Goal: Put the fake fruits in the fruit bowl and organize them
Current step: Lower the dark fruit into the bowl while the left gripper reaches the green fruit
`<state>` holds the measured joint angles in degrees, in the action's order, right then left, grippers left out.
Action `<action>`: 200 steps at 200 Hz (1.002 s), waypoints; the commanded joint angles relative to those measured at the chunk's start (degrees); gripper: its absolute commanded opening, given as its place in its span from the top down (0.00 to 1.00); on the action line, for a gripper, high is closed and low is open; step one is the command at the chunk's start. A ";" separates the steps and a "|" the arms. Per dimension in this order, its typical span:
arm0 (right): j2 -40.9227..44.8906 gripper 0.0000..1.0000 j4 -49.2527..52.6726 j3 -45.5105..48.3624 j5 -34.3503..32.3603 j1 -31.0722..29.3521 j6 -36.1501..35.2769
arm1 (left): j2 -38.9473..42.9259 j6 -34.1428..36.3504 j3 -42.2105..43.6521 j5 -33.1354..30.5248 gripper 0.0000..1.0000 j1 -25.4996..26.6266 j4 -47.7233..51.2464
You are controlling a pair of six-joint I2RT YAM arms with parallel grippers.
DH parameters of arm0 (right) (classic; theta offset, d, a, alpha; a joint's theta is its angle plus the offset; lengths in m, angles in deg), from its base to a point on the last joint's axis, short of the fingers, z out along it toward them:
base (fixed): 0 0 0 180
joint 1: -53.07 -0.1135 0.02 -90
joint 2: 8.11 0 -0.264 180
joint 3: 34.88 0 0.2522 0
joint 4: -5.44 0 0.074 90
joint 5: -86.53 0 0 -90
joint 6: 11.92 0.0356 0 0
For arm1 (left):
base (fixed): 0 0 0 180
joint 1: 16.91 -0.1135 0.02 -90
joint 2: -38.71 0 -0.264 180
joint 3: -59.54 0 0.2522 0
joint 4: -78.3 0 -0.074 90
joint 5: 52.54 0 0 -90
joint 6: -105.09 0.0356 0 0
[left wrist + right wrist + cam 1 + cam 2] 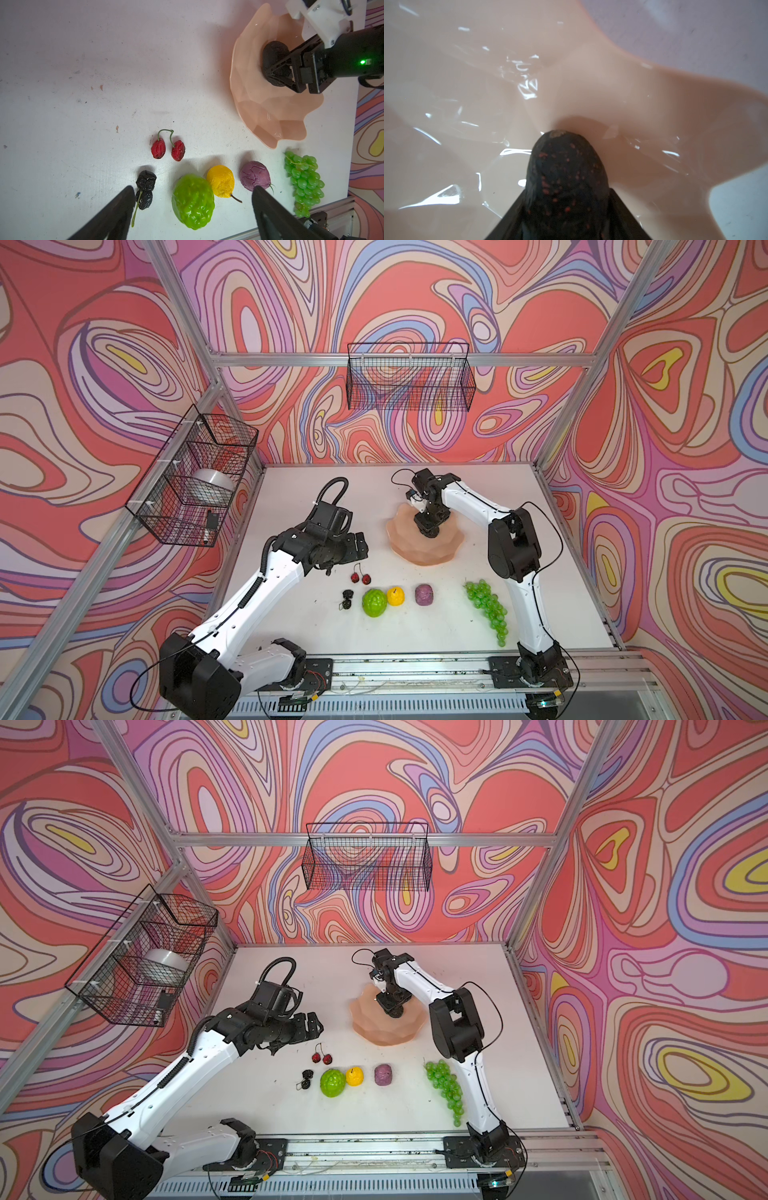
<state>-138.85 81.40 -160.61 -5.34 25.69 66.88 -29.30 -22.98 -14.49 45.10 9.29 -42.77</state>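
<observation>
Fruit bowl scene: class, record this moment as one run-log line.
right gripper: shut on avocado, inside fruit bowl | left gripper: open, above table | pending: six fruits on table

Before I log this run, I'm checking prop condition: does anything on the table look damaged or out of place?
Yes: the red cherry pair is shrivelled, the yellow fruit creased, the purple ball cracked. Nothing is spilled.

My white tabletop [291,506] carries a peach-pink scalloped bowl [419,556] plus, in a loose row, black berries [347,600], red cherries [360,578], bumpy lime-green ball [374,603], yellow fruit [395,596], purple ball [424,594], green grapes [486,605].
</observation>
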 commanded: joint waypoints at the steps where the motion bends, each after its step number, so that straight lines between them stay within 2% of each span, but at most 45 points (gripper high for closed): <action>1: -0.49 0.37 -0.51 0.40 -1.58 0.13 0.40 | 0.33 0.69 0.06 1.48 0.07 -0.27 1.26; 10: -0.23 0.33 -0.76 0.78 -1.99 0.13 0.40 | -0.10 0.98 -0.11 1.46 0.00 -0.27 2.23; 20: 0.16 0.29 -0.68 0.70 -1.91 0.13 0.39 | -0.71 1.32 -0.67 1.20 0.00 -0.25 3.98; 29: 0.89 0.20 -0.83 0.69 -1.99 0.12 0.55 | -1.36 1.98 -0.83 1.69 0.00 -0.22 5.20; 36: 1.67 0.18 -1.27 0.81 -1.65 0.10 0.73 | -1.88 2.27 -0.92 2.01 0.00 -0.27 6.19; 81: 8.55 0.16 -2.15 -0.92 -1.62 0.04 1.97 | -3.73 3.33 0.72 7.52 0.01 0.20 10.16; 113: 13.31 0.16 0.40 -2.03 -0.60 -0.89 2.56 | -3.58 2.07 2.63 9.12 0.01 4.69 12.25; 143: 20.73 0.17 -5.08 6.11 -2.05 -2.50 5.99 | -3.96 -1.13 5.49 8.20 0.00 9.67 11.35; 170: 27.78 0.18 -12.03 14.21 0.39 -2.51 10.37 | -6.14 -3.82 6.31 6.08 0.00 13.94 9.99; 200: 31.83 0.18 -16.41 19.41 3.87 -2.51 12.67 | -9.63 -5.00 6.68 5.78 0.00 15.61 7.31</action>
<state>-109.12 70.75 -144.32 -4.53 23.05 75.86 -36.56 -25.32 -8.63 52.36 24.02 -34.16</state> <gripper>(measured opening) 0.818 0.999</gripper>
